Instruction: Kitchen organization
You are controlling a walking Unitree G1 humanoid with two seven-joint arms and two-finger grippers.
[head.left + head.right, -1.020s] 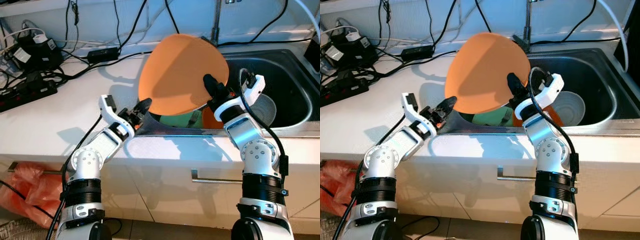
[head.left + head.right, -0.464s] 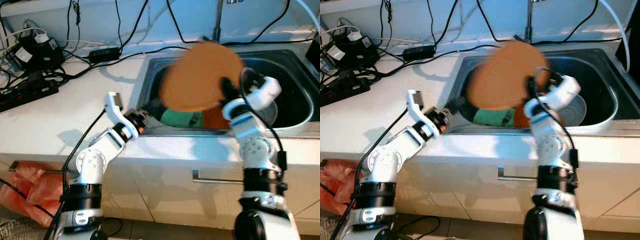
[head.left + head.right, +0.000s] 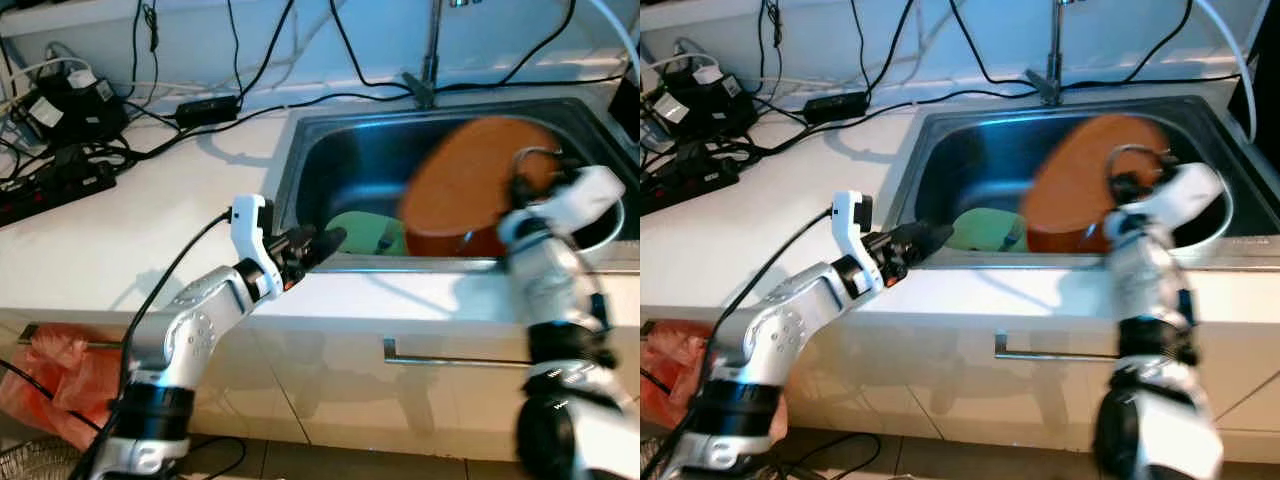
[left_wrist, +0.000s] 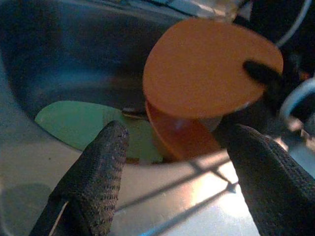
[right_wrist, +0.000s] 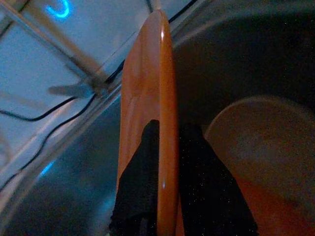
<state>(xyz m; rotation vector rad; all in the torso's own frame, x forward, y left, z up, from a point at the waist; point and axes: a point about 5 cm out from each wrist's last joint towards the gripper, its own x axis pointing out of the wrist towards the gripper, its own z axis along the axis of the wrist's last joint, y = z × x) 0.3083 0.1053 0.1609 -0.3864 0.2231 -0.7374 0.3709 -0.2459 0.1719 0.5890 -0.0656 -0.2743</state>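
Observation:
A large orange plate [image 3: 468, 176] hangs tilted over the steel sink [image 3: 300, 150], with my right gripper [image 3: 527, 178] shut on its right rim. In the right wrist view the plate [image 5: 147, 98] stands edge-on between the two black fingers [image 5: 138, 187]. A green plate [image 3: 358, 232] lies on the sink floor, beside another orange dish [image 4: 179, 135] that sits below the held plate. My left gripper [image 3: 322, 243] hovers open at the sink's front left edge, its fingers [image 4: 101, 162] spread wide with nothing between them.
A white bowl [image 5: 268, 142] rests in the sink's right end. The faucet [image 3: 432, 55] rises behind the basin. Power strips and tangled cables [image 3: 60, 120] crowd the counter's back left. A red bag [image 3: 50, 385] hangs from a handle at the cabinet front, and a drawer handle [image 3: 450, 358] runs under the counter.
My right gripper has swung the orange plate rightward and lower, from the sink's left rim to over the basin. My left gripper has reached right along the sink's front edge.

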